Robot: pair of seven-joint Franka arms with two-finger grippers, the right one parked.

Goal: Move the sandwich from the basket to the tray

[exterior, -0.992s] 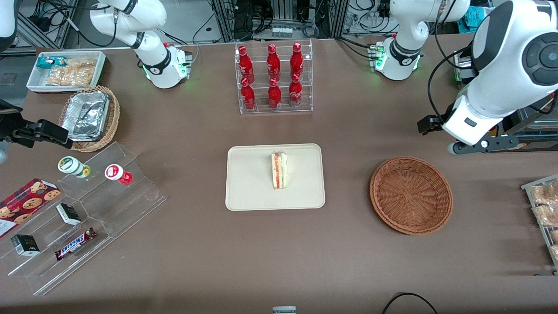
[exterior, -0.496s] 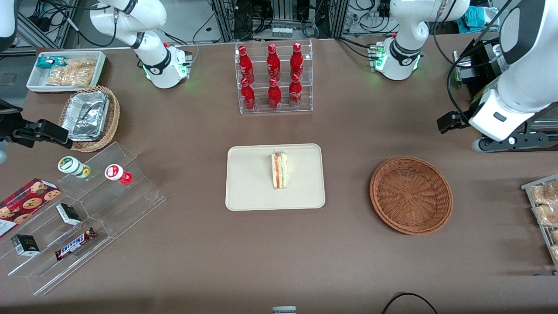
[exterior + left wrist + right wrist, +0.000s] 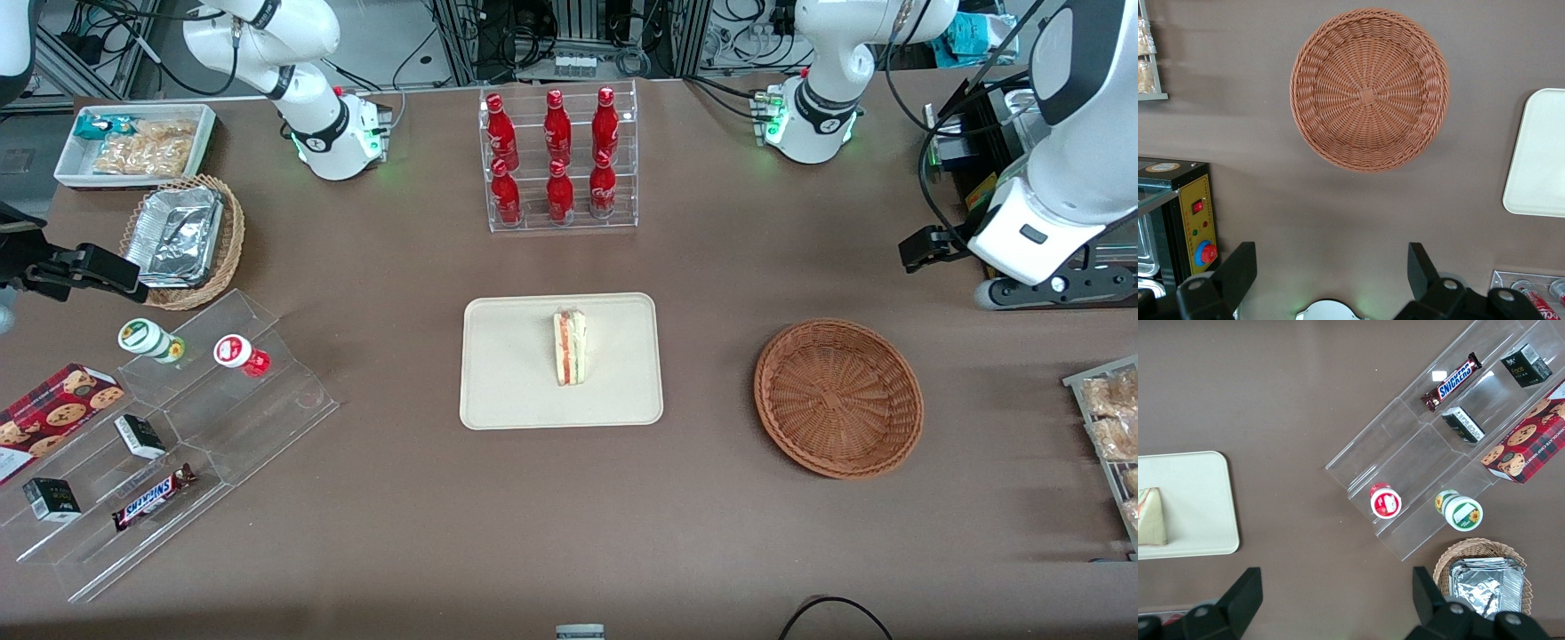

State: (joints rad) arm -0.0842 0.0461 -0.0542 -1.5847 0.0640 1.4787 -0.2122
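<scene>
The sandwich (image 3: 570, 347) lies on the cream-beige tray (image 3: 507, 391) at the table's middle, its red and green layers showing; the right wrist view also shows it (image 3: 1151, 517). The reddish-brown wicker basket (image 3: 838, 398) stands empty beside the tray, toward the working arm's end. My left gripper (image 3: 920, 249) hangs open and empty above the table, farther from the front camera than the basket and apart from it. In the left wrist view the gripper (image 3: 1331, 260) has its jaws spread wide, with the empty basket (image 3: 1369, 90) and a corner of the tray (image 3: 1545, 167) in sight.
A clear rack of red bottles (image 3: 558, 160) stands farther from the camera than the tray. A stepped acrylic stand with snacks (image 3: 178, 427), a light wicker basket with foil trays (image 3: 182, 240) and a white bin (image 3: 133, 142) lie toward the parked arm's end. A rack of pale snacks (image 3: 1111, 427) sits at the working arm's end.
My left arm has drawn back toward the working arm's end of the table, away from the basket. The sandwich, tray and basket have not moved.
</scene>
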